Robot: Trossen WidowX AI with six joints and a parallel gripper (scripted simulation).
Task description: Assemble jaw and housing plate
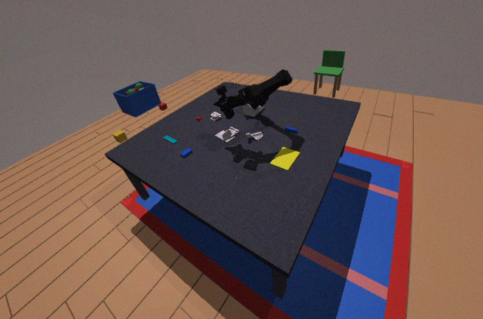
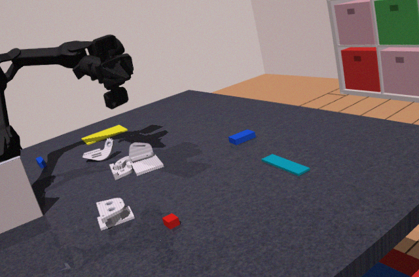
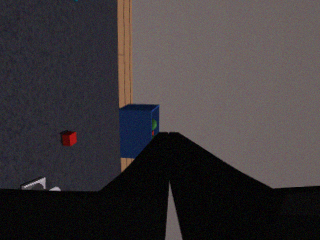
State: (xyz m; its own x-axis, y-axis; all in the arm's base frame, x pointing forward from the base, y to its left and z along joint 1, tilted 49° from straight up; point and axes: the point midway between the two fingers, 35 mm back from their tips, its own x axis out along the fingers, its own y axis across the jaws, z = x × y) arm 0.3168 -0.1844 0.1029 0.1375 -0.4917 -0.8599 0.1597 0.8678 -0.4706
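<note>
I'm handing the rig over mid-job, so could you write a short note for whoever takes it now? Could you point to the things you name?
Gripper (image 1: 216,103) (image 2: 118,68) (image 3: 167,142): shut, nothing held, raised above the table.
Parts: the loose jaw (image 1: 256,136) (image 2: 105,152) lies beside the base (image 1: 223,135) (image 2: 148,166); the housing plate (image 1: 215,115) (image 2: 110,205) (image 3: 34,183) is apart from both, near the red cube (image 1: 198,118) (image 2: 171,221) (image 3: 69,138).
Done: one jaw should be on its pin; its exact fit is too small to judge.
Left: seat the loose jaw with teeth meshed, lower the housing plate level onto both stubs, move away.

Tabletop (image 1: 234,198) (image 2: 256,199) (image 3: 55,65): matt, speckled, stone-like. Floor (image 1: 42,175) (image 2: 287,88) (image 3: 125,55): wood planks. White bracket (image 1: 215,115) (image 2: 111,211): matt plastic look, ridged.
</note>
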